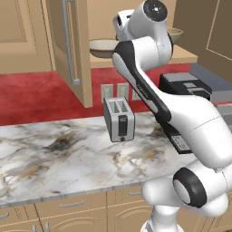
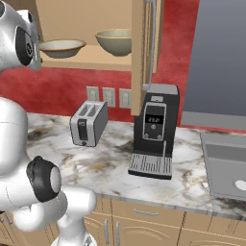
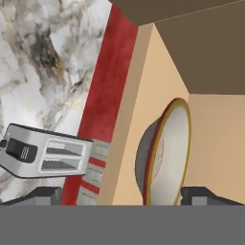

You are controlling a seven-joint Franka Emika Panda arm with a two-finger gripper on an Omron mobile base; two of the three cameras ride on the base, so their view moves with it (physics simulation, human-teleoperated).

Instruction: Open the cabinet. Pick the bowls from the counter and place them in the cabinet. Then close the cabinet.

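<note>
Nearest, the counter (image 2: 192, 178) carries just the toaster (image 2: 88, 123) and coffee machine (image 2: 154, 129). Up behind, both bowls (image 2: 61, 47) sit on the cabinet (image 2: 86, 61) shelf, doors open. Gripper (image 3: 127, 198) jaws apart, straddling the shallow one, gripping nothing. Careless withdrawal might clip that rim, dragging it off.

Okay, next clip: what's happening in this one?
The robot arm is putting bowls away in the cabinet. Both doors stand open, and both bowls sit on the shelf: the shallow tan-rimmed bowl on the left, the deeper olive-yellow bowl beside it. The gripper is open, right at the shallow bowl, holding nothing. On the counter stand a toaster and a coffee machine. The doors are not yet closed.
</note>
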